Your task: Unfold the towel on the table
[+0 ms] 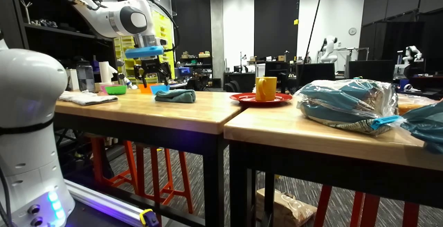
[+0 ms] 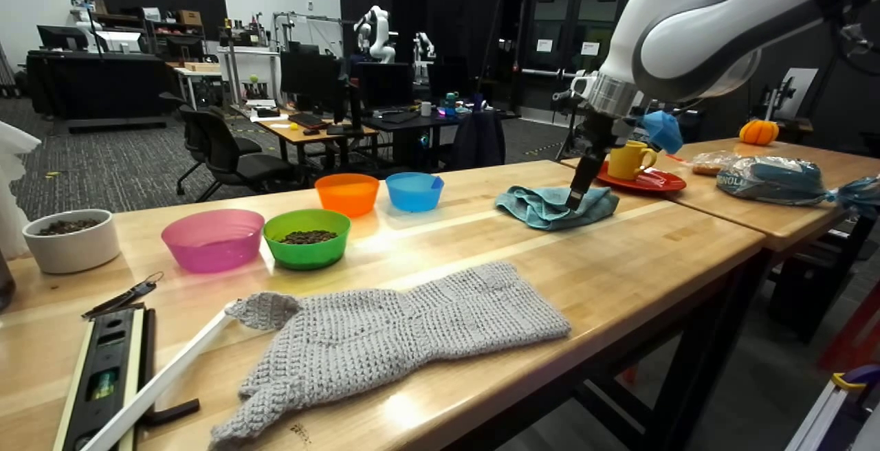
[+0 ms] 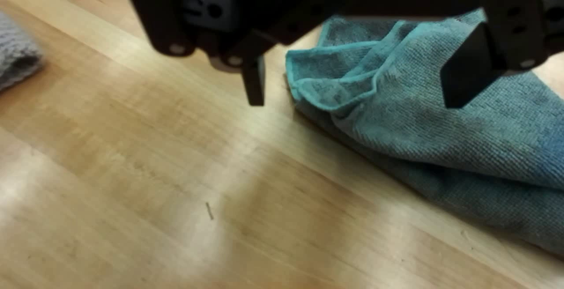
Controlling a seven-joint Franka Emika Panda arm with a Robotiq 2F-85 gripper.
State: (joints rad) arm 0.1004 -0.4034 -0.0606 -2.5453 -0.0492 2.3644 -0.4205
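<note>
Wood tbl (image 2: 660, 253); in an exterior view, 2nd tbl (image 2: 748, 214) butts its R edge. Along far edge, L to R: white bowl (image 2: 72, 250), pink bowl (image 2: 213, 253), green bowl (image 2: 307, 255), orange bowl (image 2: 347, 196), blue bowl (image 2: 414, 195). Rumpled towel (image 2: 540, 209) nr far R corner. Red plate (image 2: 661, 181) where tbls meet. Gray knit cloth (image 2: 405, 327) by near edge; level (image 2: 108, 355) toward L end w/ small black item (image 2: 126, 296) at its tip. On 2nd tbl: blue bag (image 2: 768, 181) nr its near edge, pumpkin (image 2: 759, 133) nr far end.

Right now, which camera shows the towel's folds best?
The wrist view: close up, the towel shows turquoise edging and layered folds, though cut off at right. Both exterior views show it whole-width but smaller, its layers harder to read.
</note>
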